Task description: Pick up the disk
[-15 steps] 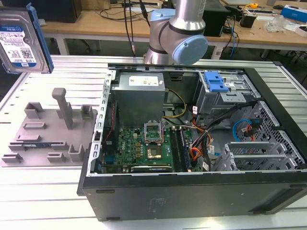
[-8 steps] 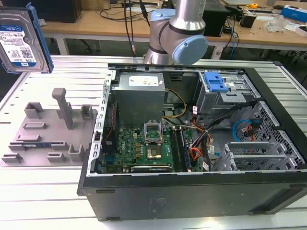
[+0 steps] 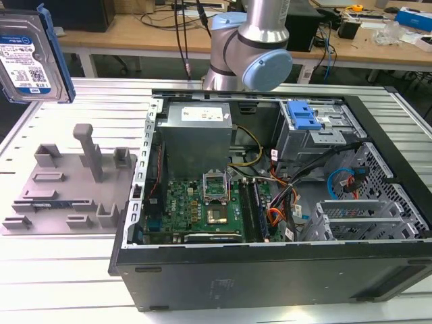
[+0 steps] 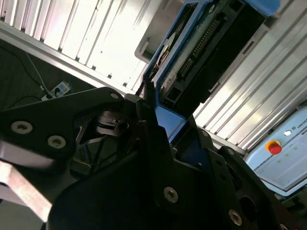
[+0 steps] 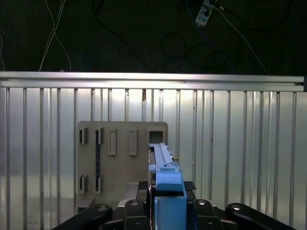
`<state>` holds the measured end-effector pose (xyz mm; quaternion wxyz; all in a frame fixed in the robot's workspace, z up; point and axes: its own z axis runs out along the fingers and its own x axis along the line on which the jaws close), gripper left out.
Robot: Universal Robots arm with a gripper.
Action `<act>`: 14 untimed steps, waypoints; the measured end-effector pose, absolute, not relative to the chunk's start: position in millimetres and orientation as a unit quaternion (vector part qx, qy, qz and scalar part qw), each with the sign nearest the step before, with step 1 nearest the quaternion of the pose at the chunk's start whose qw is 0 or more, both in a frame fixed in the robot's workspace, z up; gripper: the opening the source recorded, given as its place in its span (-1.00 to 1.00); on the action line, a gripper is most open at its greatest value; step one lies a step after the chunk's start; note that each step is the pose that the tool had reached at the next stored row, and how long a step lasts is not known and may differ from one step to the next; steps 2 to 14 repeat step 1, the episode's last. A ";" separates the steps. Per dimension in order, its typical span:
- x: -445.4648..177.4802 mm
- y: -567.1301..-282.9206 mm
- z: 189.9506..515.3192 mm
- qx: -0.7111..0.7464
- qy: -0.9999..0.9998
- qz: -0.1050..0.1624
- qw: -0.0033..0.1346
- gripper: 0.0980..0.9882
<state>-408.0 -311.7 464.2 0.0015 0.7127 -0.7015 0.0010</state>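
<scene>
Exterior view: the flat rectangular metal disk (image 3: 30, 57), blue-and-white barcode label facing out and blue plastic side rails on its edges, hangs in the air at the exterior view's far left, tilted, well above the grey plastic fixture tray (image 3: 64, 185) on the slatted aluminium table (image 3: 67, 270). The open black computer case (image 3: 270, 202) sits to the exterior view's right, a blue plastic drive-bay bracket (image 3: 303, 115) at its far side. The silver-and-blue robot arm (image 3: 250, 50) stands behind the case.

Second wrist view: the black gripper (image 4: 163, 134) is clamped on the disk (image 4: 201, 52) by its blue rail; the drive's dark connector end sticks out past the fingers, clear of the table slats below.

First wrist view: looks straight down the disk's edge (image 5: 165, 172), held between the black fingers (image 5: 139, 211), with the grey tray (image 5: 120, 158) lying flat on the table beneath, apart from the disk.
</scene>
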 end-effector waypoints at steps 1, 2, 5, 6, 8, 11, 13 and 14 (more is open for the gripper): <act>-408.0 -311.7 464.2 0.713 -0.701 0.001 0.001 -0.39; -408.0 -311.7 464.2 0.713 -0.701 0.001 0.001 -0.39; -408.0 -311.7 464.2 0.713 -0.701 0.001 0.001 -0.39; -408.0 -311.7 464.2 0.713 -0.701 0.001 0.001 -0.39; -408.0 -311.7 464.2 0.713 -0.701 0.001 0.001 -0.39; -408.0 -311.7 464.2 0.713 -0.701 0.001 0.001 -0.39; -408.0 -311.7 464.2 0.713 -0.701 0.001 0.001 -0.39; -408.0 -311.7 464.2 0.713 -0.701 0.001 0.001 -0.39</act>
